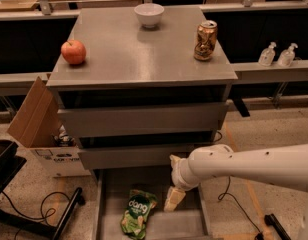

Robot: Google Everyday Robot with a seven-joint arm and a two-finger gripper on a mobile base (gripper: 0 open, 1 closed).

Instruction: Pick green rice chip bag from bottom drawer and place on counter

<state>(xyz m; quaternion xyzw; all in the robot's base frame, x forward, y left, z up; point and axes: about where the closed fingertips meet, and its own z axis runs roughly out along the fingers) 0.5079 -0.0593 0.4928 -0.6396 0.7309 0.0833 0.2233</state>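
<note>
The crinkly bright-green rice chip bag [138, 213] lies flat on the smooth grey floor of the open bottom drawer [119, 185]. The cream-coloured gripper [174, 198] hangs just right of it; it is spread wide.

one camera, set high in front, looks down on the counter [139, 59] and open drawer [128, 181] from fairly near; gripper [174, 199] low centre, over the drawer.

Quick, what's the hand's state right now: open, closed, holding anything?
Hand: over the drawer, just right of the bag and apart from it, holding nothing; fully open.
</note>
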